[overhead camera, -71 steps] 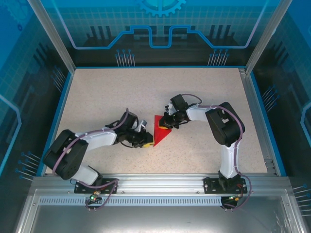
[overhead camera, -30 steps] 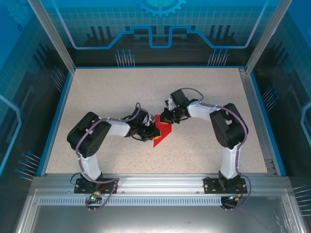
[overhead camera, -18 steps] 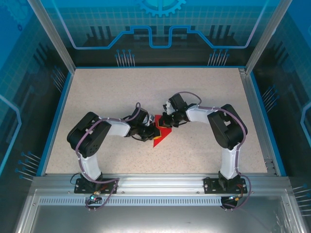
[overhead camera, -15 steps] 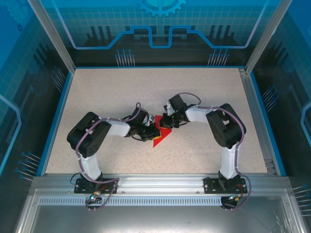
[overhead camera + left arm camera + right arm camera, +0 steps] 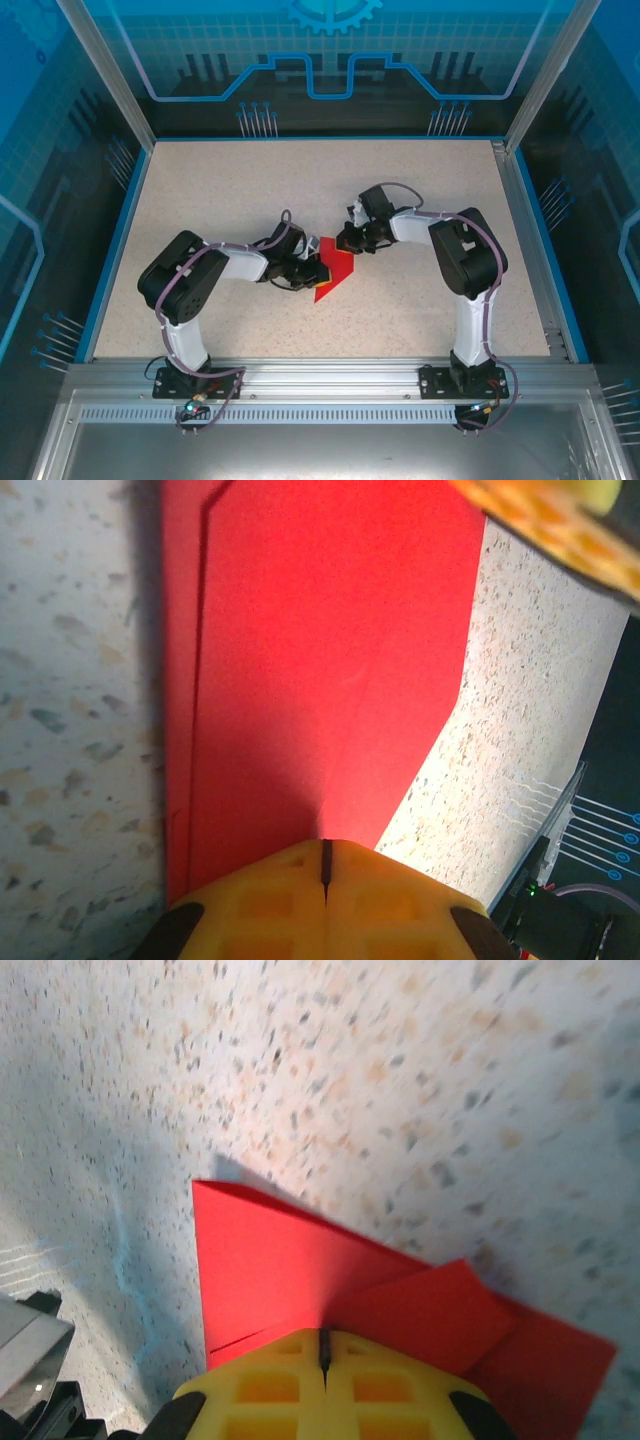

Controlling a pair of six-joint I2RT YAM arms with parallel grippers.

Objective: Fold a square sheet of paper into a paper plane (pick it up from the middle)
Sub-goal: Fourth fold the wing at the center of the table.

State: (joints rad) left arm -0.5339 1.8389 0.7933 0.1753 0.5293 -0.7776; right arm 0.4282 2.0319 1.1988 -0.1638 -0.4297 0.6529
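Note:
The red sheet of paper (image 5: 335, 278) lies flat mid-table, folded into a pointed wedge with its tip toward the near edge. My left gripper (image 5: 318, 268) is shut, its yellow pads pressed onto the paper's left side. In the left wrist view the paper (image 5: 320, 660) stretches ahead of the left gripper (image 5: 325, 855). My right gripper (image 5: 345, 245) is shut at the paper's far edge. In the right wrist view the right gripper (image 5: 323, 1338) rests on the paper (image 5: 270, 1260) beside a folded flap (image 5: 440, 1310). No finished paper plane is in view.
The speckled table (image 5: 220, 190) is bounded by a blue rim and clear walls. A metal rail (image 5: 320, 375) carries both arm bases at the near edge. The right gripper's yellow pad (image 5: 540, 520) shows at the top of the left wrist view.
My left arm came in to the paper's left side, then stayed still. My right gripper shifted slightly back and to the right along the paper's far edge. The paper stays flat.

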